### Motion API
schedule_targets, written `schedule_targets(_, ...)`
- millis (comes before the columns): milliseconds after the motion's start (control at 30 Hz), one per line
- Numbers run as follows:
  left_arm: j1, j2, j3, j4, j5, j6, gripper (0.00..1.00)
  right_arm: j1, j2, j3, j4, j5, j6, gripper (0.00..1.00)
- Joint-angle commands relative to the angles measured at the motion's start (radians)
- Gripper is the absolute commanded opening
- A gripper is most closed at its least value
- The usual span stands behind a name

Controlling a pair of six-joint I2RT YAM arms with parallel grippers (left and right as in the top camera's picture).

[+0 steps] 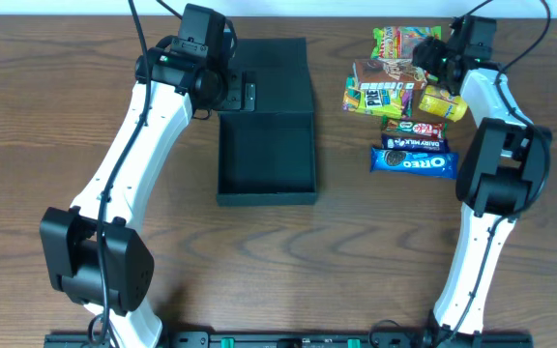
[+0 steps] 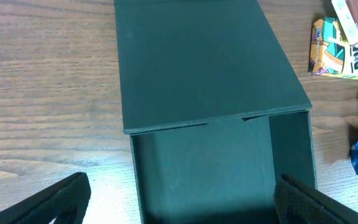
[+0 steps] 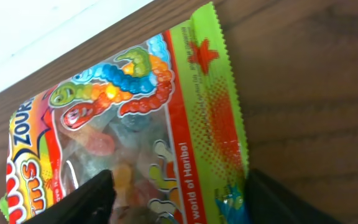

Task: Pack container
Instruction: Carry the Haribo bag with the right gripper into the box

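1. From above, the container (image 1: 267, 159) lies on the brown worktop (image 1: 46, 106), a bit left of the middle. It is open, and its flap lid (image 1: 277, 68) lies flat on the far side. The left pincer (image 1: 232, 94) hangs over the left edge, where lid and box meet. Off to the right, well apart from the box, is a heap of snack packets (image 1: 395, 97). A blue Oreo packet (image 1: 412, 162) is the one nearest the robot. The right pincer (image 1: 425, 53) hangs over the far end of the heap, by the gummy worm packet (image 1: 399, 41).
2. In the left wrist view, the left pincer is spread wide. Its dark fingers (image 2: 48, 202) sit at the two bottom corners, and the open box shows between them. The lid lies past it.
3. In the right wrist view, the right pincer is spread too. One finger is on each side of the gummy worm packet's lower end. I cannot tell if they touch it.
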Motion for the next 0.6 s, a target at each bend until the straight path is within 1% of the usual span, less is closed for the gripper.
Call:
schedule_targets(0, 0.005, 0.019, 0.004, -0.004, -0.011, 0.007, 0.96, 0.012, 0.038, 0.019, -0.01, -0.008, 0.014, 0.57)
schedule_targets(67, 0.008, 0.019, 0.004, -0.004, -0.011, 0.007, 0.95, 0.012, 0.038, 0.019, -0.011, -0.008, 0.014, 0.45)
schedule_targets(133, 0.013, 0.019, 0.004, -0.004, -0.011, 0.007, 0.95, 0.012, 0.038, 0.019, -0.011, -0.008, 0.014, 0.2)
schedule_targets(167, 0.016, 0.019, 0.004, -0.004, -0.011, 0.007, 0.95, 0.012, 0.038, 0.019, -0.012, -0.008, 0.014, 0.14)
schedule_targets(200, 0.017, 0.019, 0.004, -0.004, -0.011, 0.007, 0.95, 0.012, 0.038, 0.019, -0.011, -0.008, 0.014, 0.1)
schedule_targets(267, 0.021, 0.019, 0.004, -0.004, -0.011, 0.007, 0.95, 0.011, 0.038, 0.019, -0.011, -0.008, 0.014, 0.07)
schedule_targets(300, 0.022, 0.019, 0.004, -0.004, -0.011, 0.007, 0.95, 0.011, 0.038, 0.019, -0.011, -0.009, 0.015, 0.02)
schedule_targets(333, 0.022, 0.019, 0.004, -0.004, -0.011, 0.007, 0.96, 0.011, 0.038, 0.019, -0.011, -0.013, 0.014, 0.01)
schedule_targets(467, 0.023, 0.019, 0.004, -0.004, -0.011, 0.007, 0.95, 0.01, 0.029, 0.04, -0.014, -0.062, 0.014, 0.01)
schedule_targets(567, 0.023, 0.019, 0.004, -0.004, -0.011, 0.007, 0.95, 0.006, 0.009, 0.093, -0.036, -0.116, 0.014, 0.01)
